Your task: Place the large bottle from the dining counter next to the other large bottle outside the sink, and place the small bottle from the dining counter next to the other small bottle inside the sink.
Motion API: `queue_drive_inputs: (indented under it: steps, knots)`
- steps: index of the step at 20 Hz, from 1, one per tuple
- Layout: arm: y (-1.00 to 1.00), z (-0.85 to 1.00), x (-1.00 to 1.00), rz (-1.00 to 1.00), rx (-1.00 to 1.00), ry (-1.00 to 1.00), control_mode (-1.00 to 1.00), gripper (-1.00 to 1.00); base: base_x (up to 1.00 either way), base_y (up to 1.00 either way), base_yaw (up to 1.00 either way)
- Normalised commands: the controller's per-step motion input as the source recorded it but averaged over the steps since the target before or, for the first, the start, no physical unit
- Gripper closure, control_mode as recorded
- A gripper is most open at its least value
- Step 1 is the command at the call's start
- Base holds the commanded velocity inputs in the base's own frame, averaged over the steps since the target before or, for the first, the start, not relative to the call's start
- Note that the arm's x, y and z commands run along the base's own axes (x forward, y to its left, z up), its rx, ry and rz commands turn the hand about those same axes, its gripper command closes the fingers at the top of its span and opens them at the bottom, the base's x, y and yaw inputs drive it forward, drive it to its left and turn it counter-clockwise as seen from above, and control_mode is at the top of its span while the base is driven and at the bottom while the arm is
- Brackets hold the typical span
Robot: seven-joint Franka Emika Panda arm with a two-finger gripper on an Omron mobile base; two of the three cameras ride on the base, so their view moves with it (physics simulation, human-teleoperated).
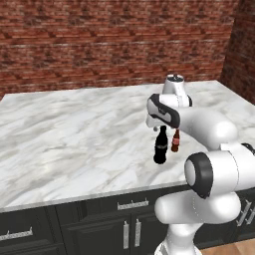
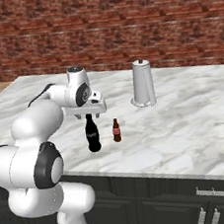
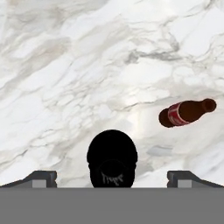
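Looking down over the dining counter (image 1: 74,134), we see the gripper (image 2: 87,113) poised right above the large bottle (image 2: 92,134), its jaws spread wide and holding nothing. From the hand view, we catch the black bottle (image 3: 112,159) straight below, its body seen between the two dark fingertips (image 3: 41,178), which stand well clear of it on either side. No contact that we can make out.

We find that large bottle (image 1: 160,145) upright near the front edge of the marble slab, a little in from it. Just beside it stands the small bottle (image 2: 116,130), also upright, its red label and reddish neck plain in the hand view (image 3: 186,113). The two are close together but apart, not touching.

Farther back on the same slab, toward the rear edge, we spot a tall paper towel roll on a stand, well apart from both bottles. Below the front edge we see dark cabinets (image 1: 99,224) with silver handles.
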Motion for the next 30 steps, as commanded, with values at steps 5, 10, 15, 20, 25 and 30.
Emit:
queue_drive_inputs:
  steps: [5, 10, 15, 20, 25, 30]
  knots:
    - [0.00, -0.18, 0.01, 0.00, 0.00, 0.00, -1.00, -1.00, 0.00, 0.00, 0.00]
    - [0.00, -0.19, 0.02, 0.00, 0.00, 0.00, -1.00, -1.00, 0.00, 0.00, 0.00]
    - [0.00, -0.14, 0.08, 0.00, 0.00, 0.00, -1.00, -1.00, 0.00, 0.00, 0.00]
    - [0.01, -0.17, 0.04, 0.00, 0.00, 0.00, -1.00, -1.00, 0.00, 0.00, 0.00]
    - [0.03, -0.21, 0.00, 0.00, 0.00, 0.00, -1.00, 1.00, 0.00, 0.00, 0.00]
    - [0.12, -0.23, 0.00, 0.00, 0.01, 0.00, -1.00, 1.00, 0.00, 0.00, 0.00]
